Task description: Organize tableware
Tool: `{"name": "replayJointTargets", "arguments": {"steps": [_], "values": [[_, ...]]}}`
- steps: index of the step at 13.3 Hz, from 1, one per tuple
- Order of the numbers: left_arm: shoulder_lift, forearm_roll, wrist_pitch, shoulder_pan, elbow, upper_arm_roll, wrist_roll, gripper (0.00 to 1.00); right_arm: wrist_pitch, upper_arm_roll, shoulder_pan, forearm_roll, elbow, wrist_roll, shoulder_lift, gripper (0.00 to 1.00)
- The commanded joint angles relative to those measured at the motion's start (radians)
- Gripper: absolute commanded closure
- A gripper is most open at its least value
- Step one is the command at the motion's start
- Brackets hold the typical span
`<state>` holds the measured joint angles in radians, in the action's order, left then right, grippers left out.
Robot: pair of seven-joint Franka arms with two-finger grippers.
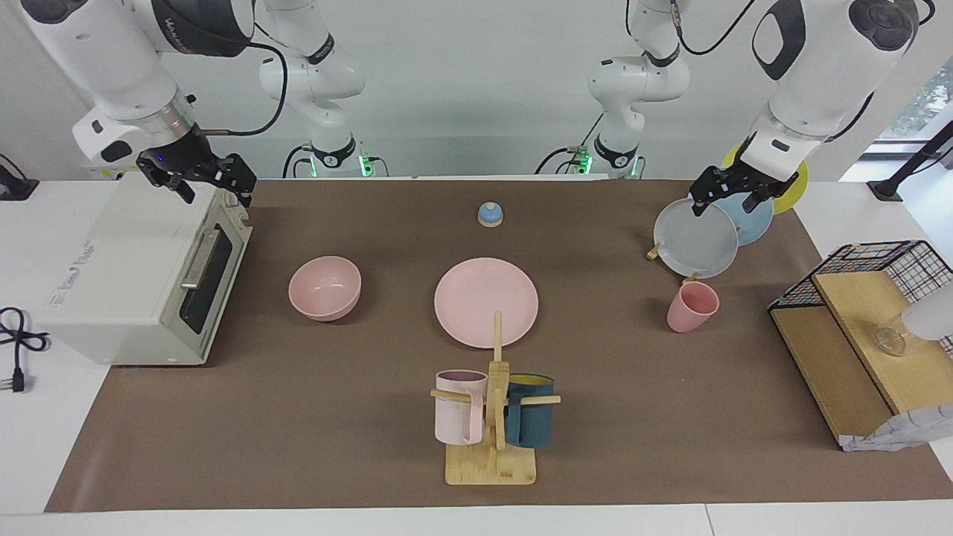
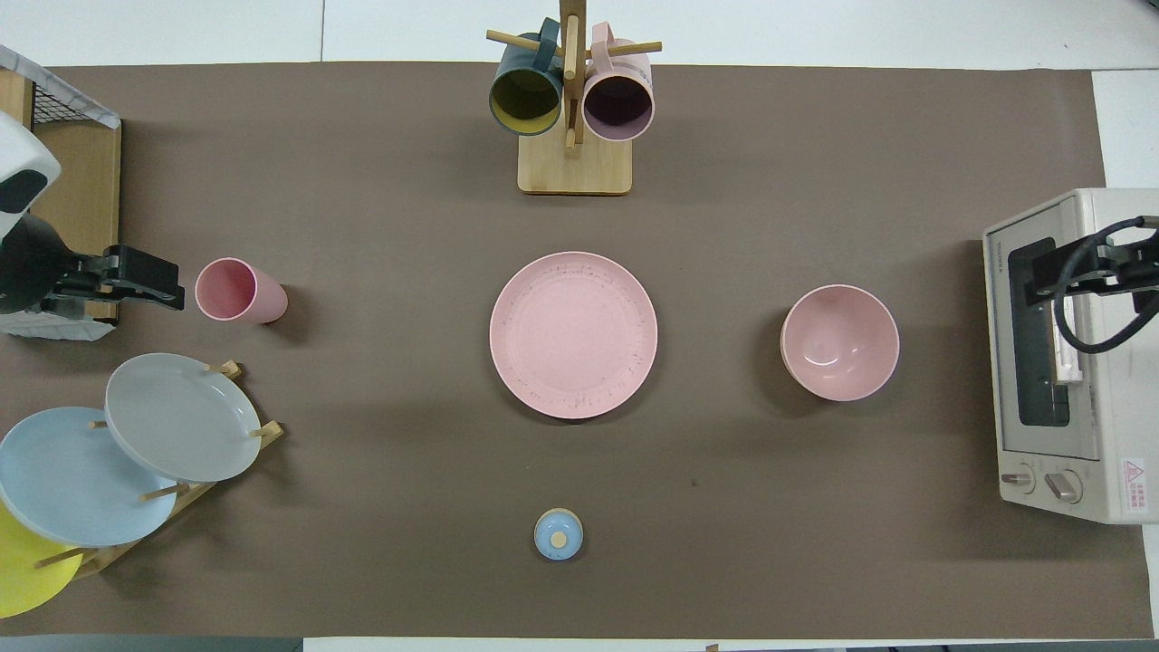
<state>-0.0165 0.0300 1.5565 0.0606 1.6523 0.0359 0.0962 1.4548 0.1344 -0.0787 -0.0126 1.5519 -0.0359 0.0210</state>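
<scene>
I count one matte pink plate mid-table, one deep round bowl toward my right arm's end, one tapered cup beside three racked plates, two hung mugs, left gripper and right gripper both spread, empty, raised.

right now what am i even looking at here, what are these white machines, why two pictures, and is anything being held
These are two white robot arms, each ending in a two-finger gripper. One picture looks at them from across the table; the other looks down from above their own end, so the sides swap.

On the brown mat lie a matching pink set: a flat pink plate in the middle, a pink bowl toward the right arm's end, and a pink cup toward the left arm's end. There are also a mug tree with two mugs, a rack of plates, a toaster oven and a small blue knob.

Nothing is held. The right gripper hangs open over the oven; the left gripper hangs open high up near the pink cup.
</scene>
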Motion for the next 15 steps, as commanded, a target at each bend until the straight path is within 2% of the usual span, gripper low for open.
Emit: {"name": "replayJointTargets", "arguments": {"steps": [1, 7, 8, 10, 13, 15], "values": [[-0.016, -0.002, -0.009, 0.001, 0.006, -0.004, 0.005, 0.0, 0.009, 0.005, -0.004, 0.013, 0.005, 0.025, -0.012, 0.0], [-0.014, -0.002, -0.009, 0.001, 0.006, -0.004, 0.005, 0.0, 0.015, 0.004, -0.013, 0.019, 0.019, 0.042, -0.026, 0.0], [-0.014, -0.002, -0.01, 0.001, 0.006, -0.004, 0.005, 0.0, 0.063, 0.001, -0.024, 0.038, 0.023, 0.045, -0.026, 0.03], [-0.014, -0.002, -0.01, 0.001, 0.006, -0.002, 0.005, 0.0, 0.093, -0.004, -0.107, 0.048, 0.043, -0.008, -0.016, 0.07], [-0.016, -0.002, -0.01, 0.001, 0.006, -0.002, 0.005, 0.0, 0.229, -0.004, -0.235, 0.046, 0.104, -0.127, 0.039, 0.09], [-0.016, -0.002, -0.01, 0.001, 0.006, -0.002, 0.005, 0.0, 0.387, -0.006, -0.256, 0.049, 0.236, -0.127, 0.051, 0.09]]}}
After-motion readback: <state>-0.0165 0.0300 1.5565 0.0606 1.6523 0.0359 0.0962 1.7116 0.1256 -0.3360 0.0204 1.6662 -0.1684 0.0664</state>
